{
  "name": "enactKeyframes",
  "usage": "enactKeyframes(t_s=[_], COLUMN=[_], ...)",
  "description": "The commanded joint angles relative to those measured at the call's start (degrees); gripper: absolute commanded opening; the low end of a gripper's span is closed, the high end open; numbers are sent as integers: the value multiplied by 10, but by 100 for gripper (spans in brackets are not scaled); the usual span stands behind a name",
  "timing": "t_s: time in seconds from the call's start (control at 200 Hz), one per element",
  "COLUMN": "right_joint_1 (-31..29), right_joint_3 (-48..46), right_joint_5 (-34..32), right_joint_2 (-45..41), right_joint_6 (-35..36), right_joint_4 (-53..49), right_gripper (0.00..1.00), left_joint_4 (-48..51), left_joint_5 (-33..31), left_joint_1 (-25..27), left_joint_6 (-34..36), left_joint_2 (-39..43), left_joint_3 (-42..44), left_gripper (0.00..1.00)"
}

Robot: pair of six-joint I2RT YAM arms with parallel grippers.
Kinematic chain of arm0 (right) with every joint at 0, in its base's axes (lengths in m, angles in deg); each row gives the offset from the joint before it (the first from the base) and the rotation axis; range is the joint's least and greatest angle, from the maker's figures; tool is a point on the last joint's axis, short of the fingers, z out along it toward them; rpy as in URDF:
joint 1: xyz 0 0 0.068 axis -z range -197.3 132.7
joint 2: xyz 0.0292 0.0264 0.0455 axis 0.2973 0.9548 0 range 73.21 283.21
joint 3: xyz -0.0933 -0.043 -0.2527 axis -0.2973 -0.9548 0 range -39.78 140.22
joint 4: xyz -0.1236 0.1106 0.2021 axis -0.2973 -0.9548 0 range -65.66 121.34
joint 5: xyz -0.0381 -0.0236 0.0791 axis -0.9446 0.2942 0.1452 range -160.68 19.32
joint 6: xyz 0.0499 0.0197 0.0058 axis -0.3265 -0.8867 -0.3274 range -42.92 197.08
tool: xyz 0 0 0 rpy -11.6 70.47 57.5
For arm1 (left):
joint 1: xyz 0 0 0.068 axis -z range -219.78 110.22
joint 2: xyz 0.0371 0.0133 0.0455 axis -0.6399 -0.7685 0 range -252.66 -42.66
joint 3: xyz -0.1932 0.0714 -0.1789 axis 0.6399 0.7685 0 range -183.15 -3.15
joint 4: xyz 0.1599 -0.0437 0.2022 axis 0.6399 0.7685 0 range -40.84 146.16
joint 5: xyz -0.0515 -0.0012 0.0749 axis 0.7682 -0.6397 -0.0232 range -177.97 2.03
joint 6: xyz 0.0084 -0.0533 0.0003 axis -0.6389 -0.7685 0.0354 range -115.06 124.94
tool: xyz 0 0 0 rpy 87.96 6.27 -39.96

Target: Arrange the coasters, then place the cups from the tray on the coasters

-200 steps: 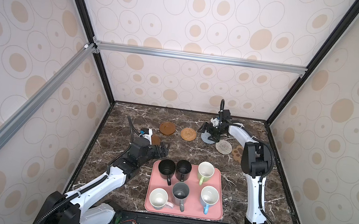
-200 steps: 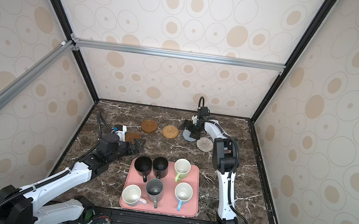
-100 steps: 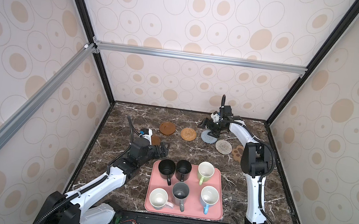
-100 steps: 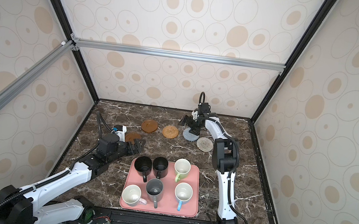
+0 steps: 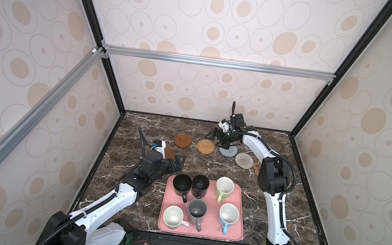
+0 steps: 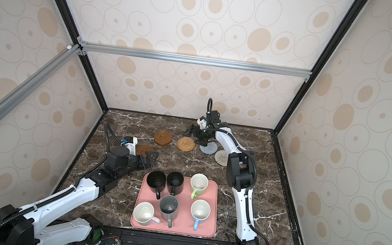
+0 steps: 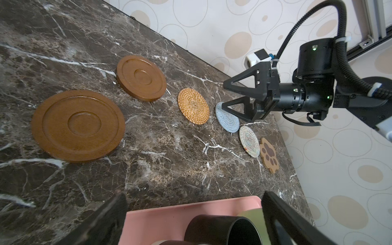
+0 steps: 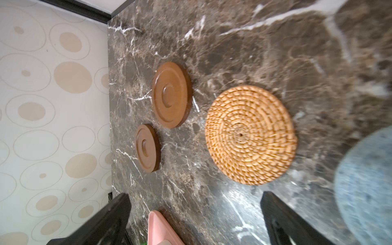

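Dark marble surface (image 5: 209, 169), walled by spotted wallpaper. The right tool (image 5: 215, 141) hangs well above the table with its jaws spread wide and nothing between them, over the gap between the rattan coaster and the blue-grey coaster (image 5: 229, 152). Its fingertips touch neither. Beside the blue-grey coaster lie the rattan coaster (image 5: 205, 147) and a wooden disc (image 5: 183, 140) on one side, and the whitish coaster (image 5: 244, 160) and paw-shaped coaster (image 5: 256, 167) on the other. The left tool (image 5: 181, 164) is likewise spread and empty, just off the far left corner of the pink tray (image 5: 237, 198), with the second wooden disc (image 7: 78, 125) behind it. All six cups stand upright on the tray: black cup (image 5: 181, 183), other black cup (image 5: 200, 183), light green cup (image 5: 225, 186), grey cup (image 5: 196, 210), white cup (image 5: 172, 216), light blue cup (image 5: 229, 213).
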Motion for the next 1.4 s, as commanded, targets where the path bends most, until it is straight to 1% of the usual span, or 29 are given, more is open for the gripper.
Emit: enactKeyframes(t_s=[0.0,0.25,0.685,1.396], right_joint_1=[-14,-29,-49,-50], right_joint_3=[13,13,17,32], right_joint_5=[13,14,17,-21], right_joint_2=[21,41,66,84], right_joint_6=[-1,10,9,-22], right_joint_4=[-9,-27,-27,-11], right_gripper=[100,100,100,100], left_joint_4=[2,8,15,24], left_joint_5=[-7,-10,-17,-22], left_joint_1=[-3,-3,-3,-3], left_joint_6=[-8,-10,-18,-18], left_joint_2=[12,26,48,60], left_joint_3=[0,8,23,25], left_gripper=[100,100,100,100])
